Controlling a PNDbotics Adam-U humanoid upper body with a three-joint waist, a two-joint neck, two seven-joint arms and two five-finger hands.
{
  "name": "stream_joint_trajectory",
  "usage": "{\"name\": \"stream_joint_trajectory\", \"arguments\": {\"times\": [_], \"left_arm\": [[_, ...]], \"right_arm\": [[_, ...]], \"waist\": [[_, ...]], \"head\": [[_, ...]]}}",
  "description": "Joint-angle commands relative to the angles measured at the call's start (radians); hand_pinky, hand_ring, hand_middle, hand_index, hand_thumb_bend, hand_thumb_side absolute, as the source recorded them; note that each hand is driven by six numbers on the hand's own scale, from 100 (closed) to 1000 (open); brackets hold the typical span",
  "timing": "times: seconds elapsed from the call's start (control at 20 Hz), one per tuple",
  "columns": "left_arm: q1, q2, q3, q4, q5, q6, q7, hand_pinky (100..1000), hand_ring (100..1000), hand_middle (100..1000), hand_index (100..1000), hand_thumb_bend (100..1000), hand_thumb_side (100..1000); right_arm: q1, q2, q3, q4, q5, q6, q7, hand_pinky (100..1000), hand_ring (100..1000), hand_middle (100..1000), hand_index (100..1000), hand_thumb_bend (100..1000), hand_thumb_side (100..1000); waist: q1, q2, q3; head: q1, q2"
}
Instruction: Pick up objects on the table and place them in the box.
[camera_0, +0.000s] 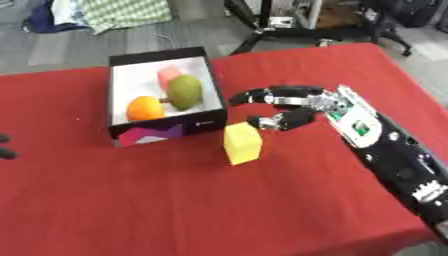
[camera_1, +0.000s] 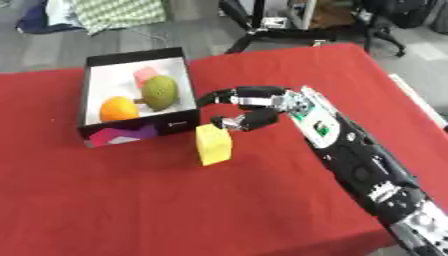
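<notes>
Red table (camera_0: 175, 210) spanned the whole view; white-lined black box (camera_0: 213, 87) sat far-left of centre, already holding an orange fruit (camera_0: 145, 108), a green fruit (camera_0: 185, 92) and a pink object (camera_0: 168, 75) at the far end. Yellow block (camera_0: 242, 144) stood on the table just near-right of the box's near right corner, apart from the box wall as far as could be told. Judged light and rigid, probably foam or plastic, flat faces, not fragile, not obviously slippery; best taken by pinching two opposite side faces from above, thumb on one, fingers on the other. Right arm reached in from the near-right, forearm angled toward the box. Right hand (camera_0: 293, 107) hovered just far-right of the block, fingers curved in an open claw, thumb below, holding nothing; contact with the block's top edge could not be ruled out. Left hand (camera_0: 5, 146) barely showed at the left edge; finger state could not be told.
</notes>
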Motion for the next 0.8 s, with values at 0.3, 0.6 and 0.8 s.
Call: {"name": "stream_joint_trajectory", "arguments": {"times": [0.3,0.6,0.8], "left_arm": [[-0.012,0.012,0.005,-0.009,-0.003,0.001,-0.001,756,507,557,894,110,967],[-0.011,0.011,0.006,-0.009,-0.003,0.001,-0.002,756,508,558,895,109,968],[-0.01,0.011,0.006,-0.009,-0.004,0.002,-0.002,756,508,558,895,108,968]], "right_arm": [[-0.021,0.021,0.001,0.076,0.105,-0.112,0.005,1000,1000,1000,1000,100,1000],[-0.019,0.024,0.01,0.099,0.139,-0.137,-0.015,1000,1000,1000,1000,100,1000],[-0.017,0.022,0.015,0.107,0.161,-0.149,-0.017,1000,1000,1000,1000,100,1000]], "waist": [[0.0,-0.016,0.001],[0.003,-0.016,-0.002],[0.004,-0.016,-0.003]], "head": [[0.009,0.01],[0.053,0.017],[0.084,0.018]]}}
